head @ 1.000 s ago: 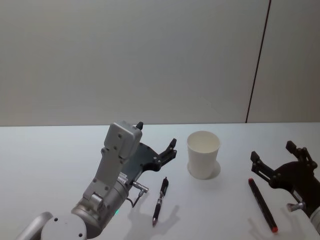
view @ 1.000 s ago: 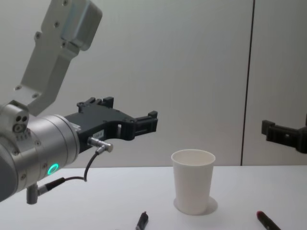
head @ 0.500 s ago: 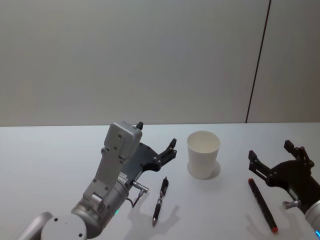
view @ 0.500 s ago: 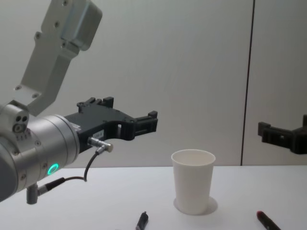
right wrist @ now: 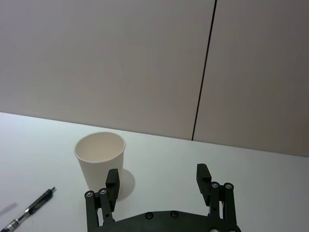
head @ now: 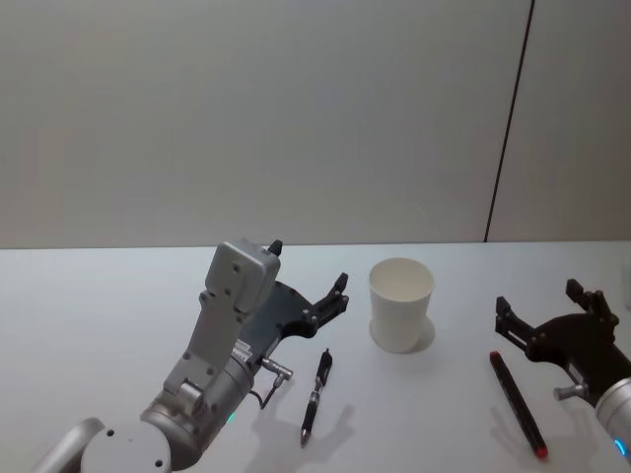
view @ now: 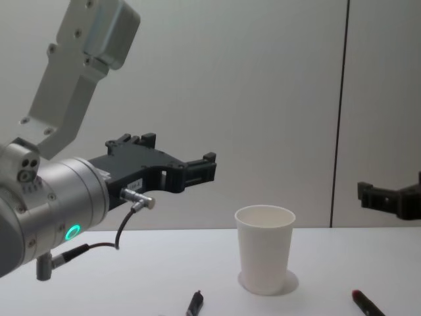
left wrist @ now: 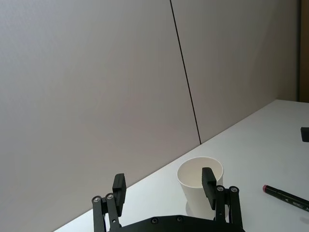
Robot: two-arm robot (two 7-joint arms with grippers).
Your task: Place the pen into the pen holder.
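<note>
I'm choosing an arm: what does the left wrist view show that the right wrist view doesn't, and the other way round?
Left wrist view, not the right: the red-tipped pen lying on the table, off to one side of the white paper cup. Right wrist view, not the left: the black pen lying on the table, apart from the cup. Both: the cup standing upright with no pen in it, and the white table around it. Each looks over its own arm's fingers, the open left end effector in one and the open right end effector in the other.
</note>
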